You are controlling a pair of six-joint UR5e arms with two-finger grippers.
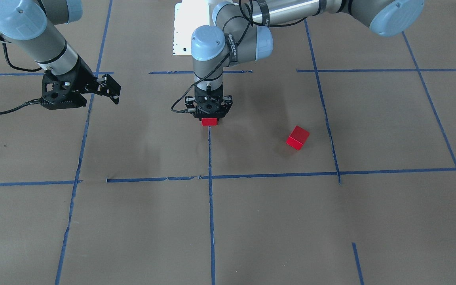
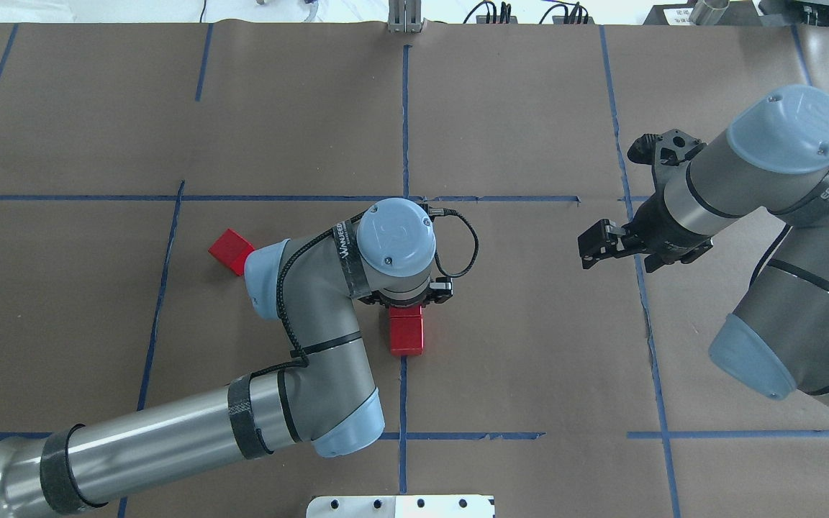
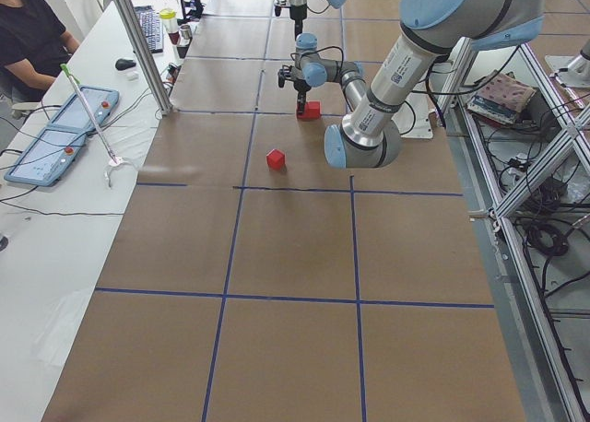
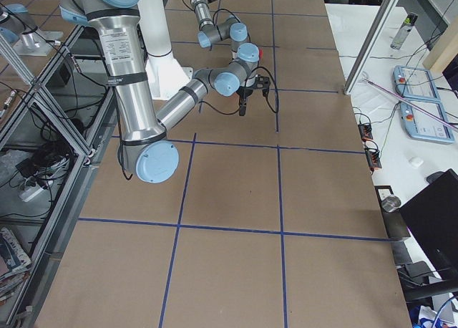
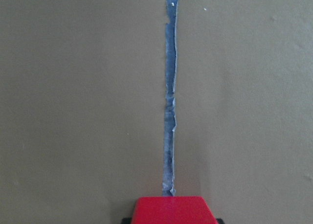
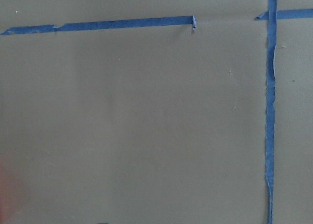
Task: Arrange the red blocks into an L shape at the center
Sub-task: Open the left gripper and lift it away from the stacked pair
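My left gripper [image 1: 209, 117] points straight down at the center, on the vertical blue tape line [image 1: 210, 158]. Its jaws stand on either side of a red block [image 1: 209, 121] that rests on the paper. In the left wrist view this block [image 5: 171, 210] fills the bottom edge, at the end of the tape line [image 5: 170, 97]. In the overhead view the red [image 2: 406, 332] by the gripper looks longer than one cube. A second red block [image 1: 297, 137] lies loose and turned, apart from it [image 2: 231, 250]. My right gripper [image 1: 109, 90] hangs open and empty, above the paper off to the side [image 2: 600, 243].
Brown paper with a grid of blue tape covers the table [image 2: 529, 345]. A white plate [image 1: 190, 27] lies at the robot's base. The left arm's elbow [image 2: 328, 338] hangs out to the side, farther from the center than the loose block.
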